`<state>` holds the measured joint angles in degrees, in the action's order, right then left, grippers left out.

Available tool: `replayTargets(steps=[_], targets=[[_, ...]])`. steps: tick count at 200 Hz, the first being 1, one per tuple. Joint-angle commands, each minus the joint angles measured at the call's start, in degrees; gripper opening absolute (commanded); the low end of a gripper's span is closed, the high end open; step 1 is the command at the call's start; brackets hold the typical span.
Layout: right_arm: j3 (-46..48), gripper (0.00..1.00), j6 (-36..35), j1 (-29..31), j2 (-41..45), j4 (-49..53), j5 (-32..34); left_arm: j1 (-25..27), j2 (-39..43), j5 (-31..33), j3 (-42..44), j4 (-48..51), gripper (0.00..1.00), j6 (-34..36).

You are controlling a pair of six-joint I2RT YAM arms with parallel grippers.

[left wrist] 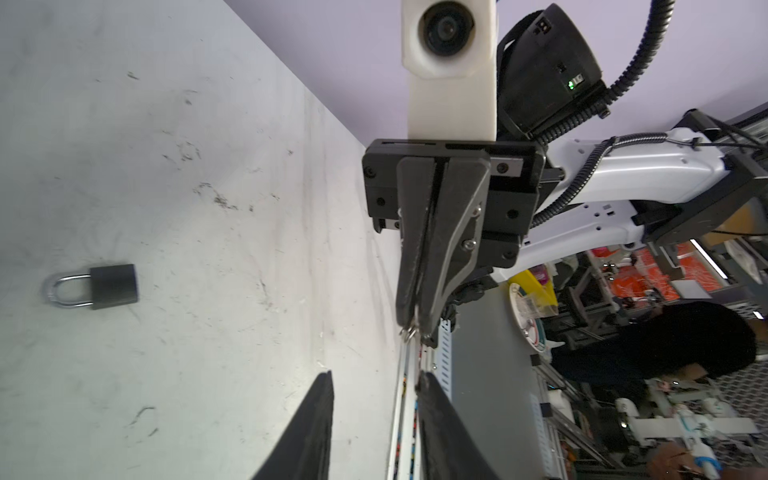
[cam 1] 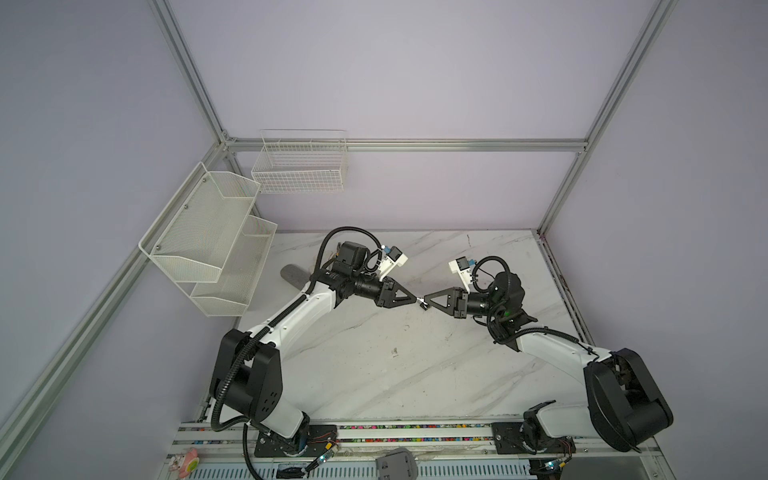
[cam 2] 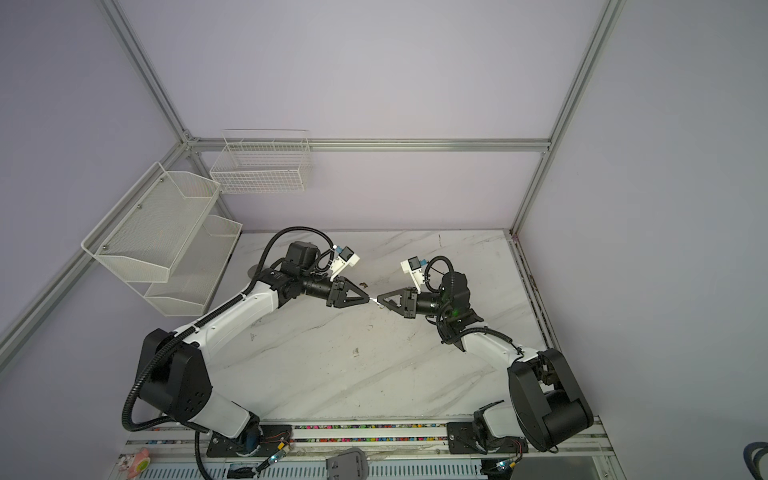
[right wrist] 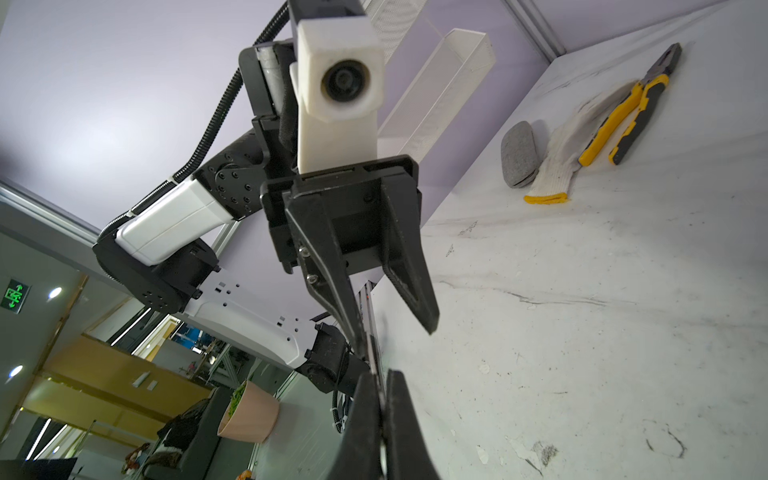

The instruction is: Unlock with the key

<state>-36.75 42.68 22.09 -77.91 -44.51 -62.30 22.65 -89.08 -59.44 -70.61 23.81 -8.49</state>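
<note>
The key (left wrist: 409,332) sat pinched at the tip of the right claw (left wrist: 415,322), held in mid-air above the desk (cam 1: 374,374), apparently a handover, since the left claw (right wrist: 395,332) was just opening before it. The padlock (left wrist: 113,286) lay apart on the scuffed marble desk, lilac walls around.

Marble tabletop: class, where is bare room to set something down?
Free: the wide near stretch of white marble tabletop between both arm bases; the far right corner. Crowded: mid-table, where left gripper faces right gripper pinching the tiny silvery key; far left, by yellow-handled pliers.
</note>
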Motion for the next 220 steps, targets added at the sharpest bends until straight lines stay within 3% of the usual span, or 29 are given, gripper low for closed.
replayTargets(steps=[1, 15, 33, 50, 59, 77, 100, 121, 144, 184, 220], targets=[[2.74, 0.0, 3.43, -2.73, 3.7, -1.59, 4.3, -1.99, 2.82, 8.32, -3.38, -1.37, 0.38, -1.58], [2.47, 0.0, 1.18, -4.43, 6.01, 8.15, 9.68, -1.54, 0.7, 19.39, -3.23, -3.24, 0.39, -4.29], [0.28, 0.0, -4.33, -6.67, 9.53, 31.4, 28.34, 2.21, -5.38, 32.82, -5.13, -1.11, 0.39, -5.95], [-0.08, 0.0, -4.73, -6.44, 9.46, 41.24, 40.02, 6.94, -10.66, 43.0, -6.45, -0.94, 0.4, -5.94], [0.6, 0.0, -3.9, -6.21, 9.04, 42.05, 43.08, 9.33, -12.98, 46.11, -7.18, -1.72, 0.41, -5.92], [1.12, 0.0, -3.94, -6.21, 8.52, 42.12, 48.42, 11.46, -16.99, 46.16, -9.29, -2.88, 0.45, -6.53], [0.53, 0.0, -5.48, -6.23, 6.87, 40.24, 48.07, 13.82, -21.19, 47.46, -11.39, -2.9, 0.49, -7.7], [-0.16, 0.0, -5.75, -6.04, 3.82, 37.89, 47.59, 13.07, -24.23, 46.83, -11.99, -2.57, 0.49, -15.55], [0.09, 0.0, -4.54, -5.07, -0.44, 30.05, 47.0, 12.1, -24.36, 44.8, -8.63, -10.01, 0.5, -24.2], [-5.65, 0.0, -1.72, -4.08, -16.79, 19.54, 42.76, 10.81, -23.67, 41.8, -0.54, -26.53, 0.52, -40.32], [-9.68, 0.0, 1.15, -3.25, -26.25, 13.94, 38.53, 11.01, -22.7, 44.46, 3.57, -28.88, 0.53, -49.47]])
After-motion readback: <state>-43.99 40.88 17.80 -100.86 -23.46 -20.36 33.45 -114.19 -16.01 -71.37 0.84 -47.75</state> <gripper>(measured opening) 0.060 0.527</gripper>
